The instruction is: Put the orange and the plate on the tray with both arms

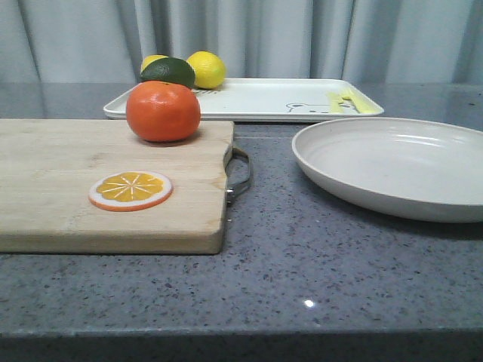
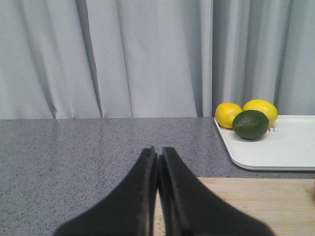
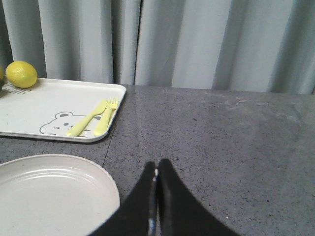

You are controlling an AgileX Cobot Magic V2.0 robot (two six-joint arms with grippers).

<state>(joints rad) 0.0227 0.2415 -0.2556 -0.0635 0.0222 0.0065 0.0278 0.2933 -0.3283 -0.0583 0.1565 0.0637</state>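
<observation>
The orange (image 1: 163,111) sat on the cutting board (image 1: 68,188), just before the tray (image 1: 264,98); the plate (image 1: 392,166) lay on the counter to the right, near the tray; both the left gripper (image 2: 157,157) and the right gripper (image 3: 156,169) were pressed together, holding nothing; each should likely spread first, then approach low, pinching fruit across its widest part and plate by its rim.

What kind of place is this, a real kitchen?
Probably a staged kitchen counter in a lab: a speckled grey countertop with a wooden cutting board and fruit, but a plain grey curtain behind instead of walls or cabinets.
</observation>
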